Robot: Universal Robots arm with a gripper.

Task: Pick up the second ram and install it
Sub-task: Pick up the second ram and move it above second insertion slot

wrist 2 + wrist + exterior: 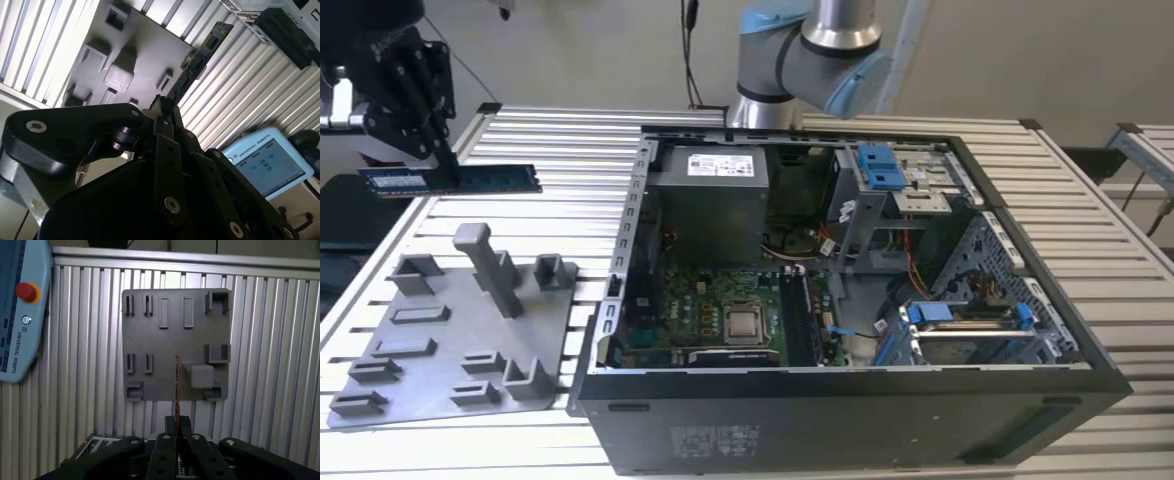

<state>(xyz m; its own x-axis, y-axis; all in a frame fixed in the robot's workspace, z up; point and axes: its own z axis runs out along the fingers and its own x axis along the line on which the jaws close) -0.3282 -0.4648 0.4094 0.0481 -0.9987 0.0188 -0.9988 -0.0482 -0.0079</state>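
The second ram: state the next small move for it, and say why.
Probably carry it toward the exterior view's right, over the open computer case. The gripper is shut on the second ram, held level above the table and off the grey holder plate, while the motherboard lies inside the case.

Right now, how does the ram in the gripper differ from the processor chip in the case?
Shape: the second ram is a long narrow strip; the processor chip is square. Colour: the ram is dark, the chip silver. Place: the gripper clamps the ram outside the case; the chip sits inside it. Both are computer parts.
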